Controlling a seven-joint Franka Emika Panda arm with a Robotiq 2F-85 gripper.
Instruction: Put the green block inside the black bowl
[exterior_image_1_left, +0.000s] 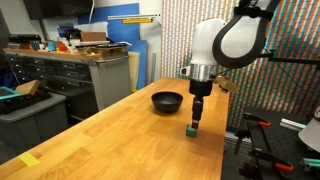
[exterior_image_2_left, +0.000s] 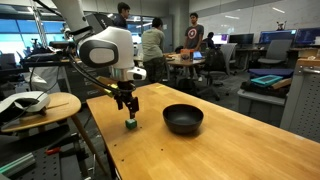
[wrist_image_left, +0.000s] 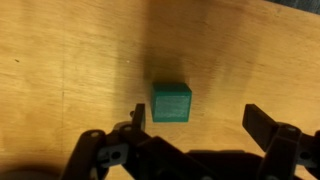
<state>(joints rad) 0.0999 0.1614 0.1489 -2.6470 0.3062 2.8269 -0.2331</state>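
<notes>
Reaching straight down with the gripper (wrist_image_left: 198, 117), just above the green block (wrist_image_left: 172, 102). Holding jaws spread wide, gripping nothing.

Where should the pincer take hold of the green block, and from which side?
Come straight down from above and close on two opposite side faces of the green block. It sits flat on the wooden table, a plain cube with its top free, and the open pincer hangs over it.
</notes>
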